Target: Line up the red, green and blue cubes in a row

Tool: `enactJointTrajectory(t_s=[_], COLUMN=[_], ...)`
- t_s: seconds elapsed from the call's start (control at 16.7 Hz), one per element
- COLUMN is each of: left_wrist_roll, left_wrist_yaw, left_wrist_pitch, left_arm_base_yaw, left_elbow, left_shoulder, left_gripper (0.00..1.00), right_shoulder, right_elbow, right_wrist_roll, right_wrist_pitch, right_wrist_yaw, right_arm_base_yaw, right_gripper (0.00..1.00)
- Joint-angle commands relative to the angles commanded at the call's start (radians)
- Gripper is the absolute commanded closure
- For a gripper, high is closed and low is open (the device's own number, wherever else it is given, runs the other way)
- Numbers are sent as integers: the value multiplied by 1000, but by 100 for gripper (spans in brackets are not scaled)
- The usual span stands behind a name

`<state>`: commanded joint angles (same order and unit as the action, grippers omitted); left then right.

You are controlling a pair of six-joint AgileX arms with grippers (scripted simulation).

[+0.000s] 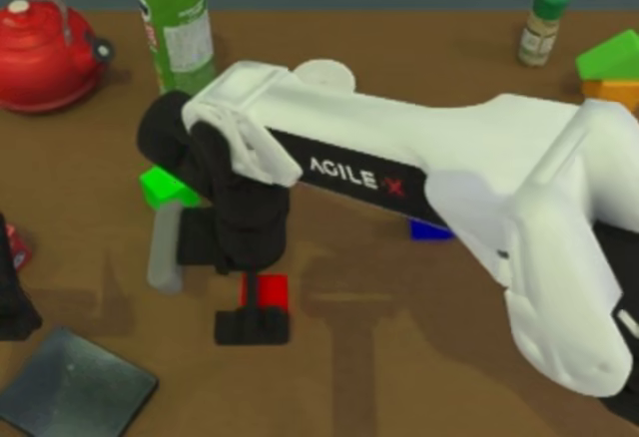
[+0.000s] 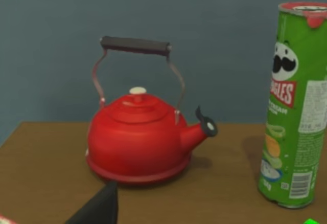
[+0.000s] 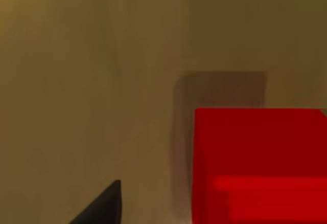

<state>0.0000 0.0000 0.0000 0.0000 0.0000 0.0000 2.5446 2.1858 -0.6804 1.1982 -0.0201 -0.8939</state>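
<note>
One gripper, the right [image 1: 255,302], hangs over the red cube [image 1: 266,289]; its fingers do not grip the cube. Behind the red cube toward the green can [image 1: 172,20] sits the green cube [image 1: 162,186], the blue cube [image 1: 429,229] half hidden under the arm. A careless sweep of that arm could knock either cube astray. Left gripper [image 1: 12,297] idles near the red kettle [image 1: 40,53].

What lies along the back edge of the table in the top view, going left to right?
Red kettle → green chips can → green-capped spice bottle → green wedge block sitting over the orange block.
</note>
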Motion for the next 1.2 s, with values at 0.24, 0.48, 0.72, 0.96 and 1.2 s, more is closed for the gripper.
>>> enactJointTrajectory(t_s=[0.24, 0.48, 0.72, 0.96, 1.2], left_wrist_roll=[0, 0, 0, 31, 106], left_wrist_yaw=[0, 0, 0, -1, 1], left_wrist_pitch=[0, 0, 0, -58, -197], left_arm_base_yaw=[0, 0, 0, -12, -42], left_elbow=[0, 0, 0, 90, 322], left_shoulder=[0, 0, 0, 90, 335], left_gripper=[0, 0, 0, 0, 0], right_shoulder=[-10, -18, -15, -112, -370], right_elbow=[135, 200, 198, 115, -108], right_wrist_roll=[-1, -2, -2, 21, 88], right_wrist_pitch=[152, 219, 217, 148, -15], right_wrist_yaw=[-1, -1, -1, -9, -25], right_arm_base_yaw=[-1, -1, 2, 42, 147], right_gripper=[0, 0, 0, 0, 0])
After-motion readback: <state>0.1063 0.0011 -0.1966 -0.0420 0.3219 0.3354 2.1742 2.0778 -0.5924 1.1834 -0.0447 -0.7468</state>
